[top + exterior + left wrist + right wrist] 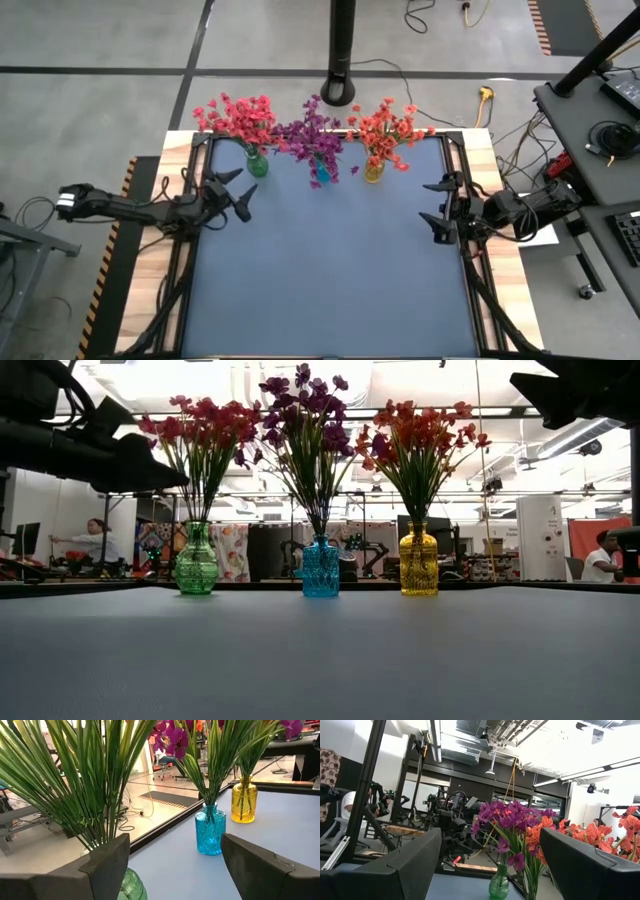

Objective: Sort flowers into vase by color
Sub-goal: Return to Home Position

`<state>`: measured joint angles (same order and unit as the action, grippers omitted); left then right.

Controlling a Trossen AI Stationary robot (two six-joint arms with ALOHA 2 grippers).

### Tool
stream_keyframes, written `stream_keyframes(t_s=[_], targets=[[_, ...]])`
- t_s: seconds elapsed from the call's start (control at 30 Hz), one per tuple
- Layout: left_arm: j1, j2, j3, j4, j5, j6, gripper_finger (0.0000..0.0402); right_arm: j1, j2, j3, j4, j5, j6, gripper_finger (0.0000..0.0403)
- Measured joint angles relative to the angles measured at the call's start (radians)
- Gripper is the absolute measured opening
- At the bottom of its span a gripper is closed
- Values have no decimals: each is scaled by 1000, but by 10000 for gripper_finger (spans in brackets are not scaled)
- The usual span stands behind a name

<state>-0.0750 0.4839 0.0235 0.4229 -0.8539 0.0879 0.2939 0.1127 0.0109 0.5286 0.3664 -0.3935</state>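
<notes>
Left gripper (236, 188) gapes wide and empty. Its fingers (107, 865) are just short of the green vase (196, 565), whose pink-red flowers (205, 420) stand upright ahead, so backing straight off looks safest. Right gripper (438, 206), equally open and empty, sits well apart at the table (330, 290) edge. Purple flowers (305, 405) fill the blue vase (320, 568), and orange-red flowers (420, 430) fill the yellow vase (418, 563). From above, blossoms hide the vase mouths, and a stray orange-red sprig among the pink-red would be hard to spot.

Grey floor (90, 110) is stretching around the blue worktop (330, 280). A black pole (341, 50) is standing just beyond its far edge, a yellow plug (485, 95) is lying near its far right corner, and ceiling lights (190, 375) are glowing above it. A person (603, 560) is sitting far behind it.
</notes>
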Motion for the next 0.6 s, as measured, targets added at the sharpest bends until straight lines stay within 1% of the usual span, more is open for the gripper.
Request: stream_keyframes(t_s=[0.6], targets=[[0,62,0,0,0,0,294,0,0,0,0,0,0,331]])
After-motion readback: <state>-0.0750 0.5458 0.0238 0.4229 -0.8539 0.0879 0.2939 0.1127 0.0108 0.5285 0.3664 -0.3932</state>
